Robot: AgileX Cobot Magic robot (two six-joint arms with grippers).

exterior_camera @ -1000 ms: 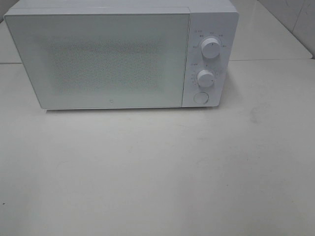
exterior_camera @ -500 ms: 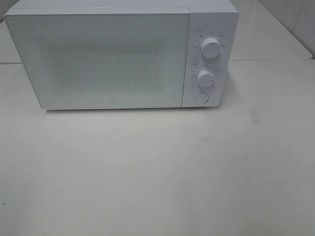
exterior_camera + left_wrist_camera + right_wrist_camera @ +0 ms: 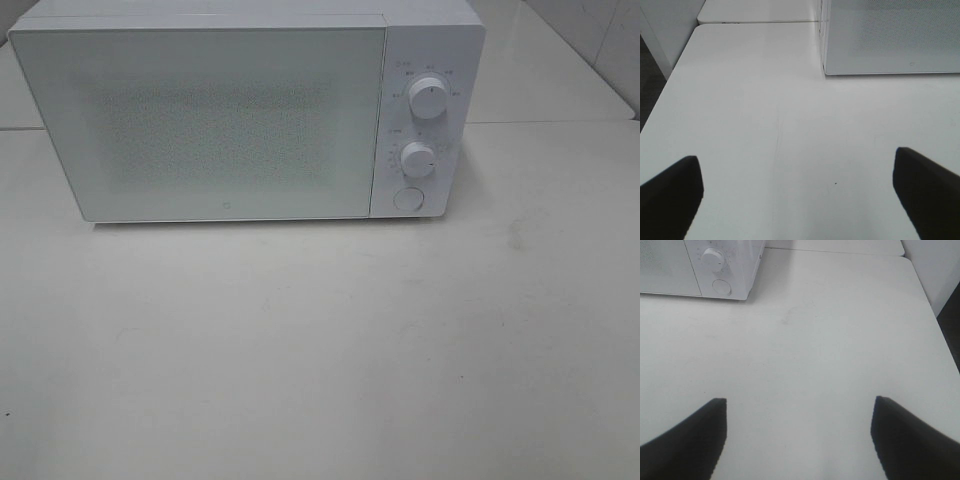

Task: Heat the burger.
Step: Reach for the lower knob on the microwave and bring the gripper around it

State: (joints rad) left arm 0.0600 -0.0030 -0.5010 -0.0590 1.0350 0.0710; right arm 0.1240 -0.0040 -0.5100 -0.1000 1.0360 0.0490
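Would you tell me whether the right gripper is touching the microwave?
Apart: the right wrist view shows bare table between the right gripper and the microwave.

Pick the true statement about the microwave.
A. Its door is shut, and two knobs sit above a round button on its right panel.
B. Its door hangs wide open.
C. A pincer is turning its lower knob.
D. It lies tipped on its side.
A: the door lies flush with the front of the upright microwave, and the upper knob, lower knob and button stack down the right panel, untouched.
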